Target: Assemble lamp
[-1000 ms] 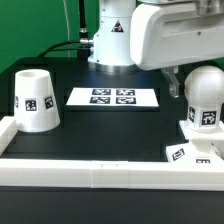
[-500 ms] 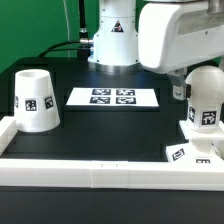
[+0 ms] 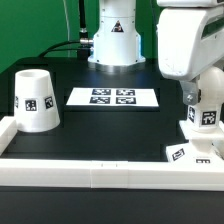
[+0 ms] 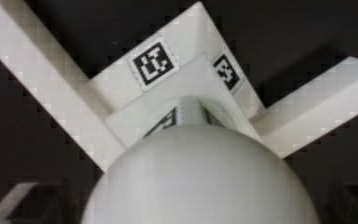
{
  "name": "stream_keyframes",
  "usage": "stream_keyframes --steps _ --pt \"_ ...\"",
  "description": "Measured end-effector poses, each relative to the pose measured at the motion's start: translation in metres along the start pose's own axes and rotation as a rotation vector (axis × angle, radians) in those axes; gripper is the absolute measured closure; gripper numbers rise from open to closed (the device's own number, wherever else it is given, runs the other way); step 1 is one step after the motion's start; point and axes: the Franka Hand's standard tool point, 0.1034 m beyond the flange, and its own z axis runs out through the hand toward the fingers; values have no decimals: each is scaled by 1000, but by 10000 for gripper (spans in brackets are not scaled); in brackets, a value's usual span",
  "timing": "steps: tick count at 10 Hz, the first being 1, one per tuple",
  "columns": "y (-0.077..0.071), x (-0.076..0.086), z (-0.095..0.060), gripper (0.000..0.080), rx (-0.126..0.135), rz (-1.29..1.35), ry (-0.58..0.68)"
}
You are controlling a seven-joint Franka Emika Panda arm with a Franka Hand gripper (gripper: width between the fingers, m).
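The white rounded bulb (image 3: 208, 108) stands upright on the flat square base (image 3: 190, 153) at the exterior view's right, by the front rail. My gripper (image 3: 205, 92) hangs over the bulb's top, and one dark finger (image 3: 190, 97) shows beside the bulb's left flank. The jaws look open around it; the other finger is out of frame. In the wrist view the bulb (image 4: 194, 175) fills the near part, with the tagged base (image 4: 172, 62) beyond it. The tapered shade (image 3: 35, 98) stands alone at the exterior view's left.
The marker board (image 3: 112, 97) lies at the middle back. White rails edge the table in front (image 3: 90, 170) and show in the wrist view (image 4: 43, 70). The robot's pedestal (image 3: 115, 40) stands behind the board.
My gripper has turned in place and still sits over the bulb. The bulb, base and shade have not moved.
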Motion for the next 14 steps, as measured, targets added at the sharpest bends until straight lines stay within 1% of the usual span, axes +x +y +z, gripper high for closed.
stream_keyframes --steps 3,7,8,11,12,14 --pt "3 -3 1 101 -8 -190 -15" --pt "-2 3 5 101 -23 -456 -53" --pt "-1 4 4 101 -27 -559 -67" --pt "1 4 3 101 -32 -685 -84" --pt "1 3 3 222 -33 -674 -84" --pt "2 3 3 222 -33 -668 -84"
